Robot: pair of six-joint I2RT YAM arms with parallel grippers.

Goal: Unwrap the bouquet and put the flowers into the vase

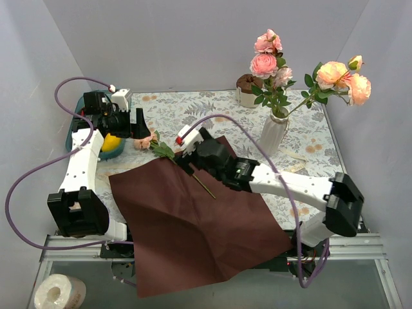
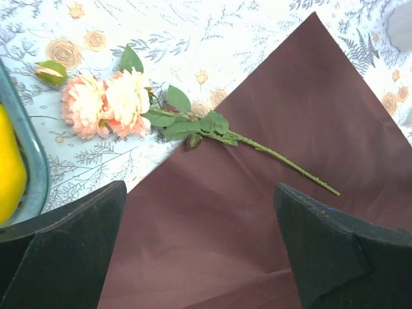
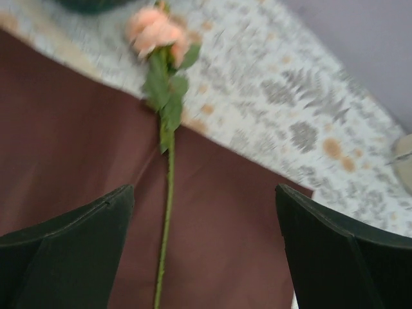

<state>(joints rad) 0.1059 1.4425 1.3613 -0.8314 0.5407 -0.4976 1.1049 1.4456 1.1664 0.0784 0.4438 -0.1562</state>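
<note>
Unwrapping looks finished: the dark maroon wrapping paper (image 1: 193,225) lies spread flat on the floral-patterned counter (image 1: 212,106), so the step in hand is moving flowers across. The small white ribbed ceramic vase (image 1: 275,132), at about two o'clock from the sheet's middle, already carries a pink rose stem (image 1: 264,64) and a peach rose stem (image 1: 335,74). One more long-stemmed peach rose (image 2: 106,106) lies flat across the middle of the sheet's far edge. Its thin green stalk (image 2: 283,163) rests on the paper. Its blooms and leaves lie on the bare counter, near a teal tray (image 2: 32,161) holding something yellow (image 2: 6,167).

The left end effector (image 2: 199,193) hovers near the blooms, its fingers spread wide with nothing between them. The right end effector (image 3: 205,193) hangs above the stalk, likewise wide apart and empty. In its wrist view the stalk runs toward six o'clock, nearer the left finger.

The next move probably calls for one end effector to lower and close on the stalk. It lies flush on the paper, so the fingers risk pinching the sheet too. The rose must then be raised upright and threaded into the vase's narrow neck, already crowded by two stems.
</note>
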